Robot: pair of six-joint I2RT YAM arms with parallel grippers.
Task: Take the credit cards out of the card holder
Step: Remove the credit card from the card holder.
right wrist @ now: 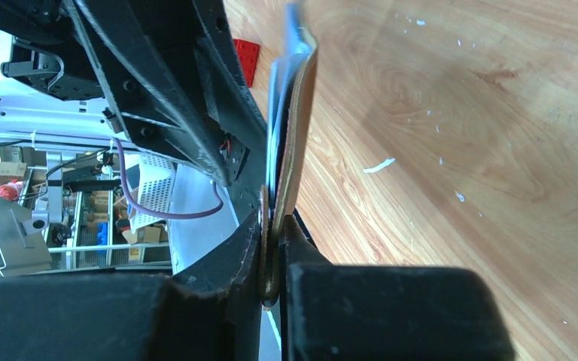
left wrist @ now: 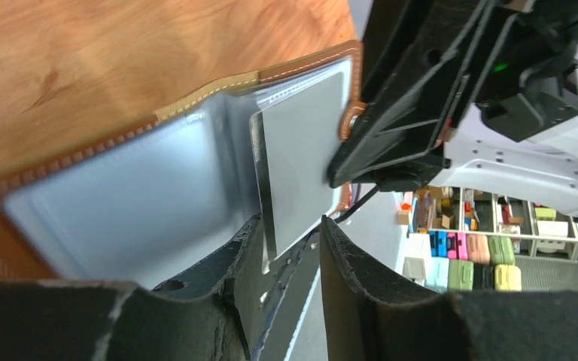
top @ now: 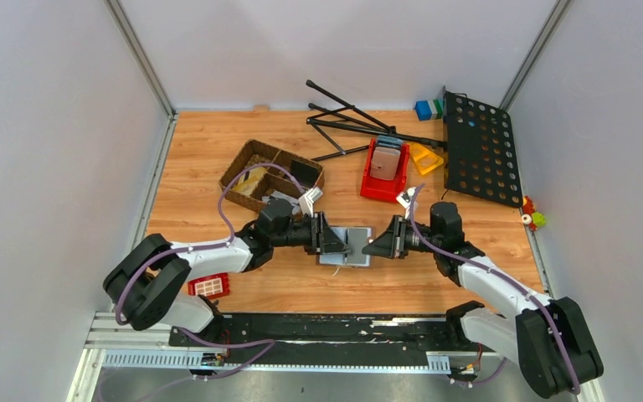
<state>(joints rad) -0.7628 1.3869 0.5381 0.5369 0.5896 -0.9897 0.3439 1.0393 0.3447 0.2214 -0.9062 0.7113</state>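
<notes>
Between the two arms, near the middle of the wooden tabletop [top: 218, 142], the brown card holder [top: 350, 237] is spread open with its pale silvery sleeves showing. The right end effector [top: 370, 246] is clamped on the holder's stitched leather edge, which is seen edge-on between its fingers. The left end effector [top: 339, 244] is at the opposite side with its jaws apart. A grey credit card [left wrist: 297, 162] sticks partly out of a sleeve, its lower edge in that gap.
</notes>
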